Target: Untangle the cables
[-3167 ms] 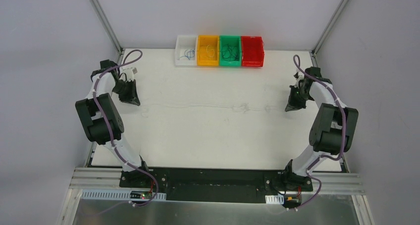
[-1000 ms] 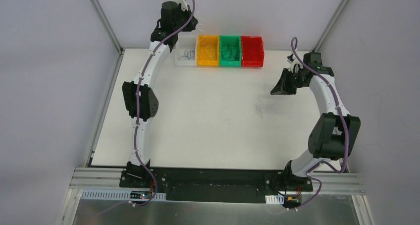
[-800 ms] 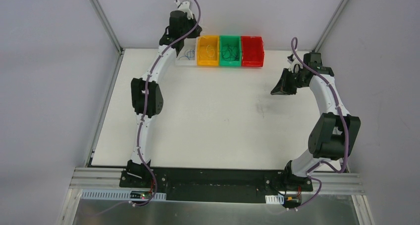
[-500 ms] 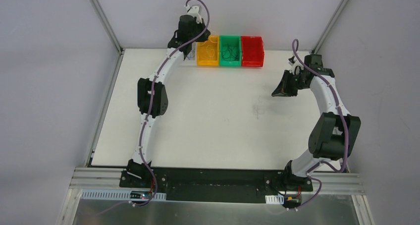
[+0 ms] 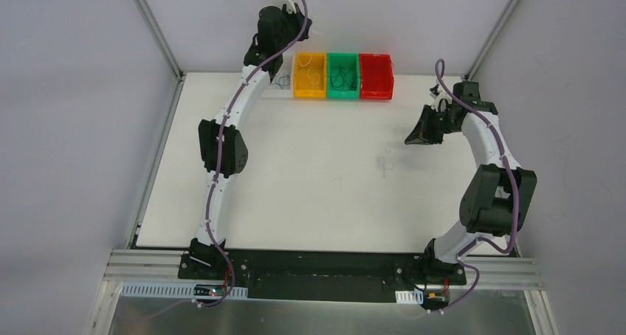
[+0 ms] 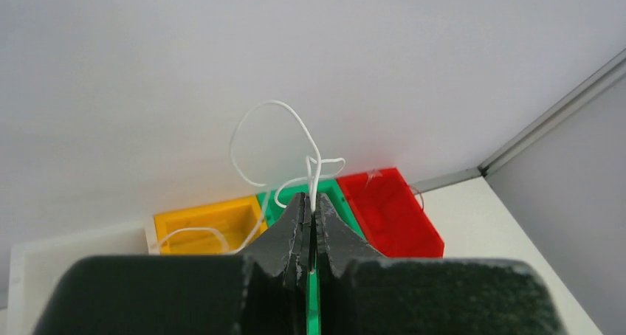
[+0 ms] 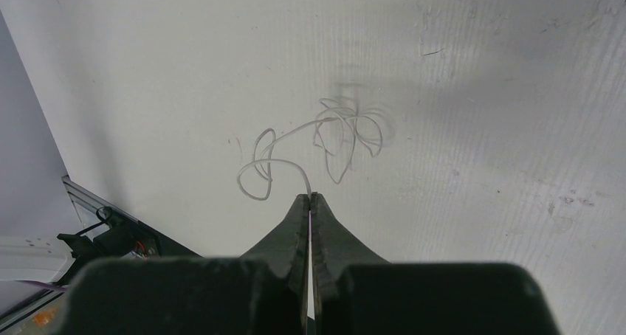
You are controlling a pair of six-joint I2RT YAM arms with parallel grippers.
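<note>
White cable [image 6: 311,178] pinched in L fingers [image 6: 290,235], second white cable [image 7: 305,184] in R fingers [image 7: 294,235]. Both thin, so I fear slip-out or re-snag nr bins [image 5: 376,91] at surface's far edge.

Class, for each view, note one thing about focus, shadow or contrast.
Left wrist: left gripper blurred up close, its white cable crisp against the plain wall. Right wrist: right gripper holds a looped cable casting a soft grey shadow on the table. Top external: that cable almost vanishes, white on white.

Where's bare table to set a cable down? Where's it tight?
Bare: table middle, from near edge up to bins. Tight: far edge by yellow bin, green bin, red bin and left claw; right side below white cable in right claw.
</note>
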